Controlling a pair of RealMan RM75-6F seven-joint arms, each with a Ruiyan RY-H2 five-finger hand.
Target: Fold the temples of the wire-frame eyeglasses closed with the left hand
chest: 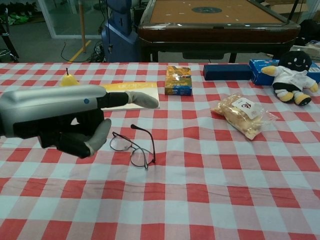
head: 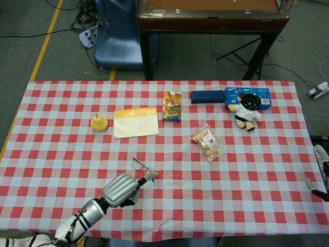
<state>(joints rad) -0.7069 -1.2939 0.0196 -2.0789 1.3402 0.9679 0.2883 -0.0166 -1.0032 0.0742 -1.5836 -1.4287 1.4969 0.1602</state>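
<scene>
- Left hand (chest: 60, 120): at mid-left of the chest view, raised above the counter (chest: 210, 200). One finger (chest: 142, 100) is stretched out toward frame right and the others are curled under the palm. It holds nothing.
- Same hand, head view (head: 122, 189): lower left of centre, with the forearm running off the bottom-left corner.
- Glasses (chest: 132, 146): on the checked cloth just right of the hand and below its stretched finger, apart from it. In the head view (head: 142, 167) they lie just above and right of the hand.
- Lie of the glasses: the lenses rest on the cloth, the front running from upper left to lower right in the chest view. One temple (chest: 145, 134) stands up from the frame's right end and arches over, its tip pointing left toward the hand. The other temple cannot be made out.
- Key relation: the raised temple sits just below and slightly left of the stretched fingertip, so a short reach down should meet it. Pressing it toward the lenses looks like the closing direction.
- Right hand (head: 321, 175): at the far right edge of the head view, off the cloth and well apart from the glasses. Too little shows to tell how its fingers lie. The left hand is much the nearer.
- Risk, as a judgement: the thin frame may skid on the cloth rather than fold.
</scene>
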